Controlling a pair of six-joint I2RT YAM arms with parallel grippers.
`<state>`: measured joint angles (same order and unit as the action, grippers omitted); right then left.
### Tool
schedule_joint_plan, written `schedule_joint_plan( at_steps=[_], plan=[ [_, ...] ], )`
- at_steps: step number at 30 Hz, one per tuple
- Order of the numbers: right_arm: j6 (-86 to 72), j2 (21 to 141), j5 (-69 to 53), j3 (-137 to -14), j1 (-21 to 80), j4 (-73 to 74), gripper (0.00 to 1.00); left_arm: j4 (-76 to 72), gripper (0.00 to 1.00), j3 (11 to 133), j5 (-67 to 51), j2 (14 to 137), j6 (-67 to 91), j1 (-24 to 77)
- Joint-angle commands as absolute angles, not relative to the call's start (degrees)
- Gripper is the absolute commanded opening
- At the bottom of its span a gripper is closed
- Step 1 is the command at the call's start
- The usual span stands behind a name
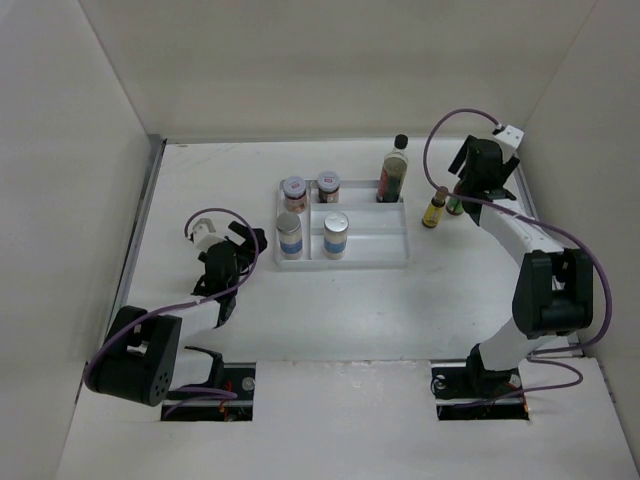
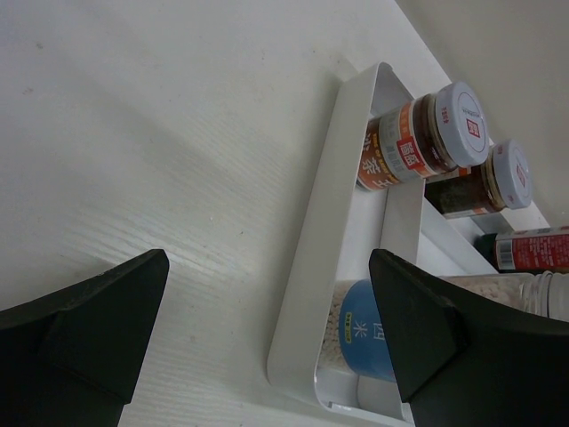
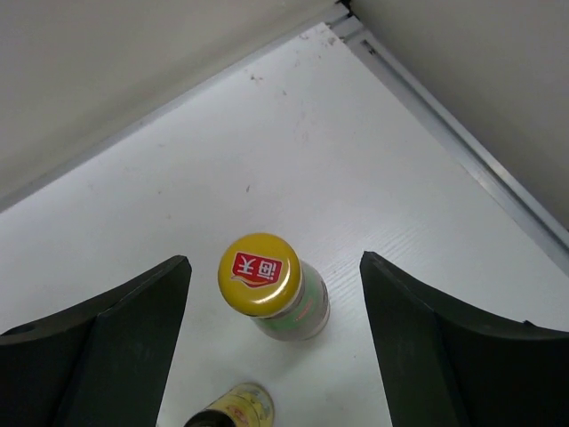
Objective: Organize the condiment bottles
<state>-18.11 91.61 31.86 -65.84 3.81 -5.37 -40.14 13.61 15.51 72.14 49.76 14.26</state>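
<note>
Two silver-lidded blue-labelled jars (image 1: 289,236) (image 1: 336,234) stand in the front compartments of the white tray (image 1: 372,255). Two reddish-brown spice jars (image 1: 294,192) (image 1: 328,186) and the tall black-capped bottle (image 1: 394,172) stand in its back row. To the right of the tray, on the table, are the tiny yellow bottle (image 1: 434,208) (image 3: 233,409) and the yellow-capped bottle (image 3: 271,286). My right gripper (image 3: 274,262) is open above that bottle, with a finger at each side and neither touching it. My left gripper (image 2: 268,267) hangs open at the tray's left end, holding nothing.
White walls close in the table at the left, back and right, and a metal rail (image 3: 462,142) runs along the right wall near my right gripper. The tray's rim (image 2: 311,267) lies between my left fingers, with a blue-labelled jar (image 2: 364,342) just behind it.
</note>
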Motion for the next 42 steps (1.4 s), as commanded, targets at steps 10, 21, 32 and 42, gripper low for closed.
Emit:
schedule_joint_plan(
  at_steps=[10,21,32,42],
  plan=[
    [-18.81,96.5,29.62,-74.44,3.73,-2.38,0.69,-43.59,1.0,15.47,13.8,72.51,50.98,13.84],
    [-18.99,96.76,31.2,-72.42,3.73,-2.72,0.5,-43.77,1.0,15.47,13.45,72.95,51.24,13.67],
    [-17.41,85.98,36.12,-70.75,3.73,-8.17,0.2,-43.77,1.0,15.38,13.45,72.77,51.33,13.49],
    [-13.54,71.64,35.95,-72.24,12.42,-9.93,0.2,-43.77,1.0,15.38,13.45,72.69,51.33,13.31]
  ],
)
